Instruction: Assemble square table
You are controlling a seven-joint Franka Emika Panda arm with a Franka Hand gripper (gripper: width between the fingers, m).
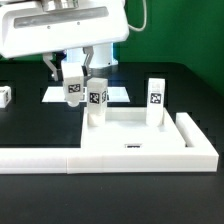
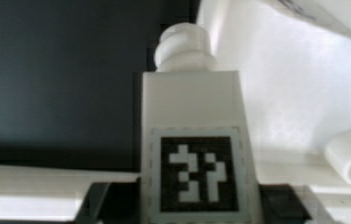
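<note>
**Tagged leg clamped in the claw near the tabletop's corner**

Closest to the wrist camera is a white block leg. Its black-and-white tag faces the lens and its rounded tip points away. The claw is clamped on this leg, with dark fingers pressed to both sides at the bottom of the frame. Beyond the tip, the black surface fills the left half of that picture. The white tabletop fills the upper right.

In the exterior view the claw hangs from the white arm at upper centre. It holds the leg upright in the air, left of the far left corner of the square tray-like tabletop. The leg's lower end hangs well above the tabletop's height.

A second leg stands upright at the tabletop's far right corner. Another tagged block shows just right of the held leg, and it stands on the tabletop at its far left corner.

The tabletop lies in the centre of the frame, tucked into the angle of the long white L-shaped barrier, which runs along the lower edge. The marker board lies flat behind the tabletop. A small tagged piece sits at the left edge.
</note>
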